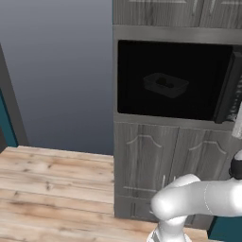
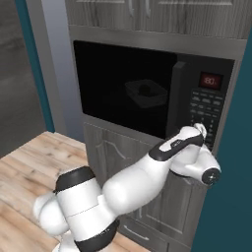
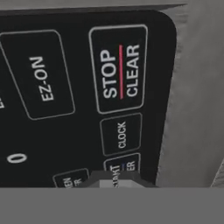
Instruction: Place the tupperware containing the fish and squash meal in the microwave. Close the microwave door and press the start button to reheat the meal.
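A: Where is the gripper (image 3: 114, 183) right now?

B: Its tip sits at the bottom of the hand view, right against the START key (image 3: 119, 171) on the keypad panel (image 2: 205, 114). The fingers look drawn close into one blunt point, though whether they are fully pressed together cannot be told from here.

A: Why would it hold itself like that?

B: Probably because a narrow tip suits poking one small button without catching the CLOCK key (image 3: 121, 134) or the STOP/CLEAR key (image 3: 119, 70) just above it. The EZ-ON key (image 3: 43, 78) lies further along the panel.

A: And the arm?

B: In the right base view the arm (image 2: 142, 177) stretches up from the base and the hand meets the lower part of the panel, below the red display (image 2: 210, 80).

A: Where is the tupperware (image 2: 144, 93)?

B: Inside the microwave (image 1: 172, 78), resting on the cavity floor near the middle, with a dark lump of the fish and squash meal (image 1: 164, 81) faintly seen in it.

A: Is the microwave door (image 2: 125, 91) shut?

B: It appears closed across the cavity, dimming the container behind the window. So the start press looks like the last step.
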